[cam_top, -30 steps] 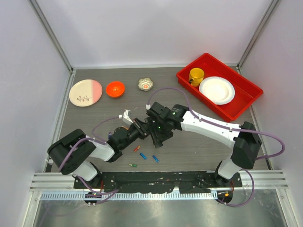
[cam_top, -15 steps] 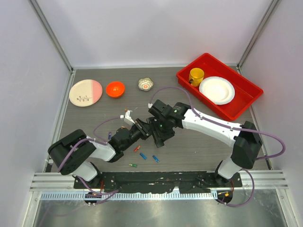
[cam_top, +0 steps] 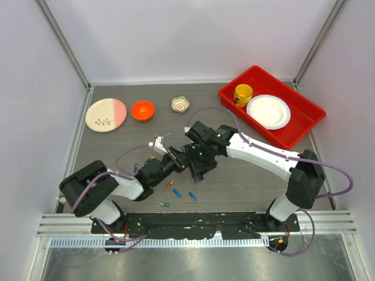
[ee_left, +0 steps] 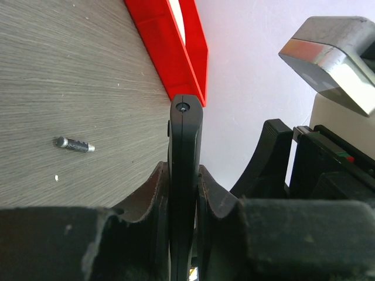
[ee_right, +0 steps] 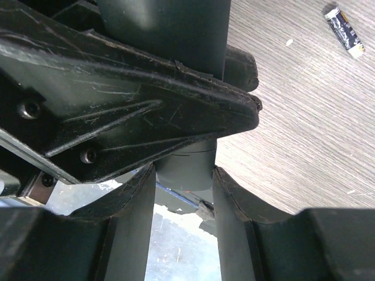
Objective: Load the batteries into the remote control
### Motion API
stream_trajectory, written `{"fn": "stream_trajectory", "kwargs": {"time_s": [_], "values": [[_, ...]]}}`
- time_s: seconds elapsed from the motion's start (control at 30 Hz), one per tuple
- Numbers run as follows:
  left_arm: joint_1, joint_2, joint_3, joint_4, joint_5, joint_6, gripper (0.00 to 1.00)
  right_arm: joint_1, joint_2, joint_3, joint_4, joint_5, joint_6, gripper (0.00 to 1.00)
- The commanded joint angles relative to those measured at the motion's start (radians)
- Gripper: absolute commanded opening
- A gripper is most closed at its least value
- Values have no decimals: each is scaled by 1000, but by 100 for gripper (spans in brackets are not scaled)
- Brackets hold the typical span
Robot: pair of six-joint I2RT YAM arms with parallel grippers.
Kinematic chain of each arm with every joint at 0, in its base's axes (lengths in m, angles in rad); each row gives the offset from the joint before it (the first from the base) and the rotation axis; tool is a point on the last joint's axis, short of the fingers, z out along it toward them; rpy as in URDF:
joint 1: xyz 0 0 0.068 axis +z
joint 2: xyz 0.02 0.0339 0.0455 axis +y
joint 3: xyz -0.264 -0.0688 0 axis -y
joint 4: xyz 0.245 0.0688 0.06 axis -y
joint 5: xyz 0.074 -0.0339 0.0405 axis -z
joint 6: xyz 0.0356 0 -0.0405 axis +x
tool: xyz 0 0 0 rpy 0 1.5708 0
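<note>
Moved: both tools, met above the middle of the grey wood-grain tabletop [cam_top: 246, 181], have edged slightly to the right since a second ago. The loose batteries lie as they did.
Left tool: the left tool [ee_left: 184, 181] is clamped on the slim black plastic bar of a remote control [ee_left: 186, 134]. The bar shows edge-on between the fingers, its end sticking out past the fingertips.
Right tool: the right tool [ee_right: 184, 193] meets the left one tip to tip. Its fingers [ee_right: 135, 211] sit tight against either side of a dark rounded bar, apparently the same remote control, with no gap showing.
Batteries: the batteries [cam_top: 177, 193], tiny orange, blue and green cylinders, lie loose on the tabletop just on the arm-base side of both tools. They are apart from one another, and none is in either tool.
Beyond the left tool: a bright red plastic tray [ee_left: 176, 47] lies out past the remote control's tip.
</note>
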Motion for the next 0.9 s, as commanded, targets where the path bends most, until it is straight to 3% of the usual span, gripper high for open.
{"fn": "stream_trajectory", "kwargs": {"time_s": [0.0,0.17,0.4,0.43,0.47,0.5,0.53,0.57,0.6,0.63,0.73,0.87], "values": [[-35,-65,19,325,72,-2,0,-37,-66,-2,179,42,-12,31],[-3,-85,32,233,37,63,0,-29,-142,4,104,-39,-24,55],[72,-125,116,-33,49,139,0,-26,-331,18,-8,-32,-58,65],[81,-134,136,-148,54,150,0,-28,-378,-18,-3,20,-52,65],[101,-141,227,-274,60,200,0,-28,-401,-48,6,172,-36,65],[101,-148,296,-634,60,251,0,-28,-428,-118,36,273,-15,65],[101,-136,374,-803,44,312,0,-26,-476,-156,55,368,13,64],[83,-107,527,-950,2,452,0,-28,-510,-198,76,457,71,64],[74,-80,603,-1088,-100,501,0,-28,-542,-286,136,604,94,64],[66,-47,671,-1327,-176,544,0,-28,-576,-324,170,640,109,64],[54,129,912,-1673,-383,679,0,-28,-687,-411,236,712,131,63],[51,344,1181,-1904,-561,805,0,-28,-711,-415,212,742,122,63]]}}
